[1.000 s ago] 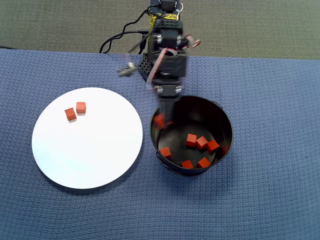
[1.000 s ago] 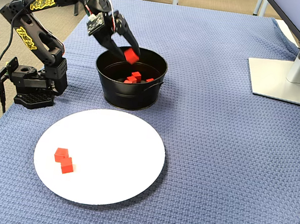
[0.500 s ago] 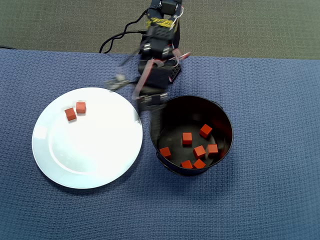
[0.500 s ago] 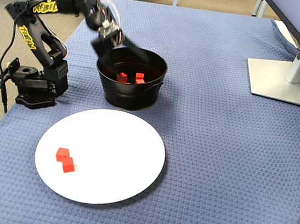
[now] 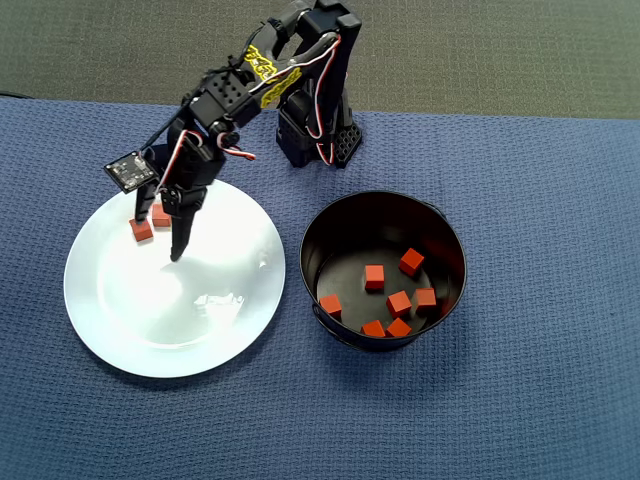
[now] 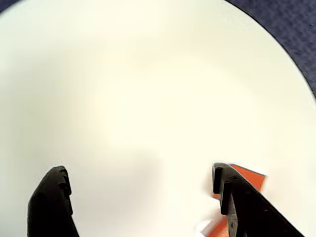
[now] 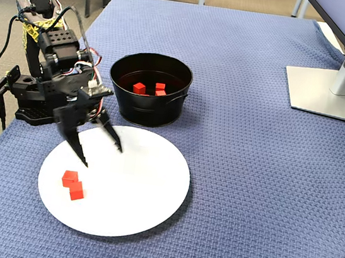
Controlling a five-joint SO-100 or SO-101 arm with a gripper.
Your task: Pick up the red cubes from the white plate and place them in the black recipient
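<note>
The white plate [image 5: 215, 320] [image 7: 144, 195] [image 6: 148, 74] lies left of the black recipient [image 5: 312, 250] [image 7: 146, 110] in the overhead view. Two red cubes [image 5: 141, 231] [image 7: 73, 184] [image 6: 251, 176] sit side by side on the plate's far left part. Several more red cubes [image 5: 399, 302] [image 7: 140, 88] lie inside the recipient. My gripper [image 5: 160, 238] [image 7: 101, 156] [image 6: 140, 172] hangs open just above the plate, nothing between its fingers. In the wrist view the cubes lie just outside the right finger [image 6: 232, 197], partly hidden by it.
The arm's base [image 5: 318, 140] [image 7: 36, 101] stands at the cloth's far edge, with cables trailing off it. A grey monitor stand [image 7: 327, 92] sits at the far right of the fixed view. A blue woven cloth [image 5: 520, 400] covers the table.
The cube held over the recipient has dropped in. The arm has swung from the recipient to the plate, and the open gripper now hangs beside the two cubes.
</note>
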